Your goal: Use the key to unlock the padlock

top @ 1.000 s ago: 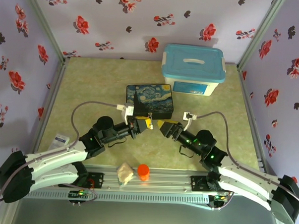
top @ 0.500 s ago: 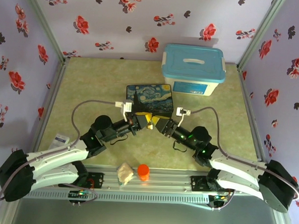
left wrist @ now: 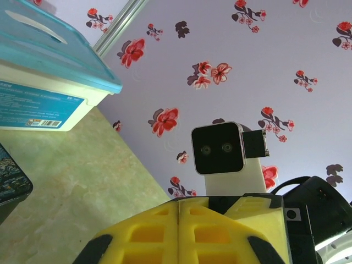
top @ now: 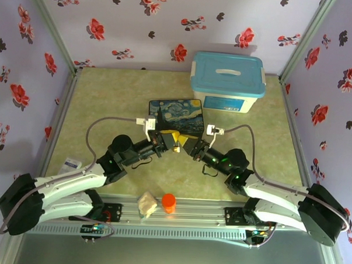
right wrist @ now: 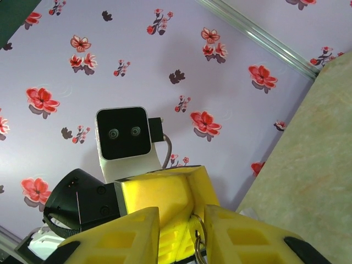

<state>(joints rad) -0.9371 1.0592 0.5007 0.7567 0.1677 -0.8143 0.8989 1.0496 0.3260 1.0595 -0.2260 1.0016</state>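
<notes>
Over the table's middle my left gripper (top: pixel 175 143) and right gripper (top: pixel 190 147) meet tip to tip in front of the painted tin (top: pixel 176 115). The left gripper (left wrist: pixel 179 213) is shut, its yellow fingers (left wrist: pixel 143 231) pressed flat together. In the right wrist view my right gripper (right wrist: pixel 181 213) stands open, and the left arm's yellow fingertips (right wrist: pixel 165 192) sit in its gap. Two thin metal key rings (right wrist: pixel 198 235) hang at those fingertips, close to my right finger (right wrist: pixel 242 236). The key's blade and the brass padlock are hidden.
A blue-lidded white bin (top: pixel 228 81) stands behind the tin. A small orange cap (top: pixel 169 202) and a crumpled white scrap (top: pixel 147 204) lie on the rail at the near edge. Flowered walls close in on three sides.
The right gripper has slid left and forward until it meets the left gripper. The left gripper has lifted slightly toward the tin.
</notes>
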